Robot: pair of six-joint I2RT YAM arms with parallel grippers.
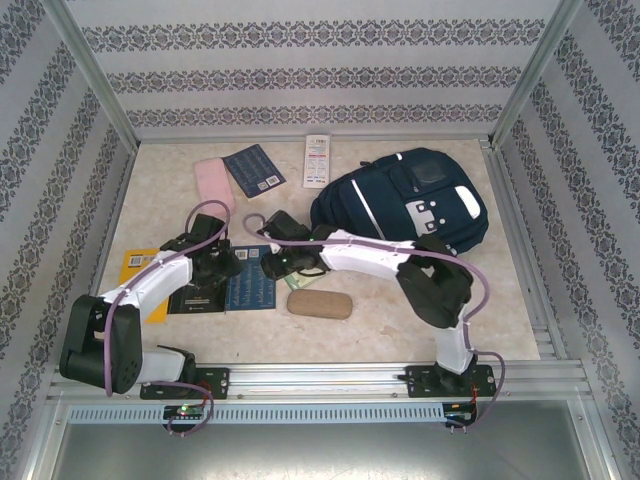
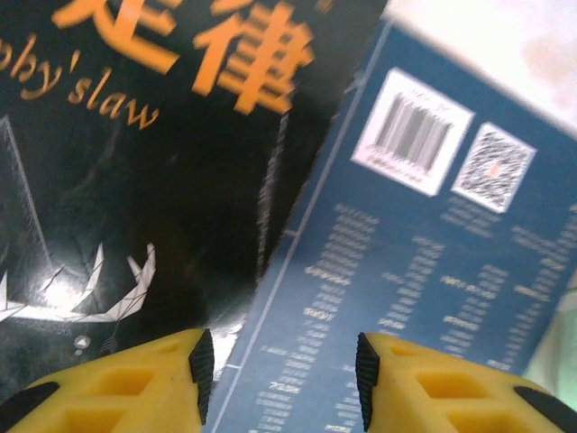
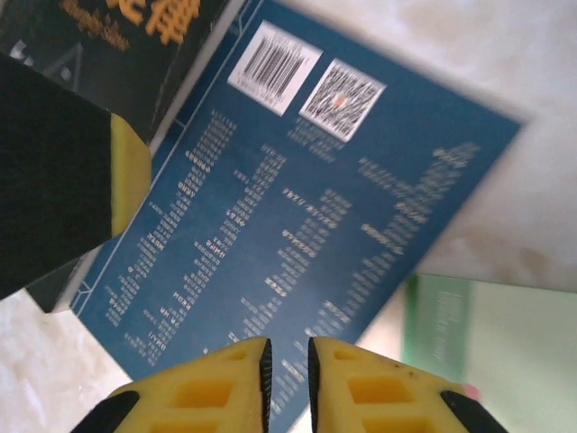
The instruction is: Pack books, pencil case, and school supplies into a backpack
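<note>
Marbled table [image 1: 390, 335]: blue book [image 3: 306, 225] lies flat beneath left gripper [image 2: 279, 379], half spread astride its edge, and right gripper [image 3: 288, 383], nearly pressed together, pinching nothing visible. Long axis diagonal.

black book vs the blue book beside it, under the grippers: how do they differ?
Cover: the black book has large orange lettering and white line art. The blue book has small white text, a barcode and a QR code.
Stacking: the black book's edge seems to lie over the blue book's side.
Thickness: the black book shows a white page edge, while the blue book looks thinner.
Shared: both lie flat on the table.
</note>
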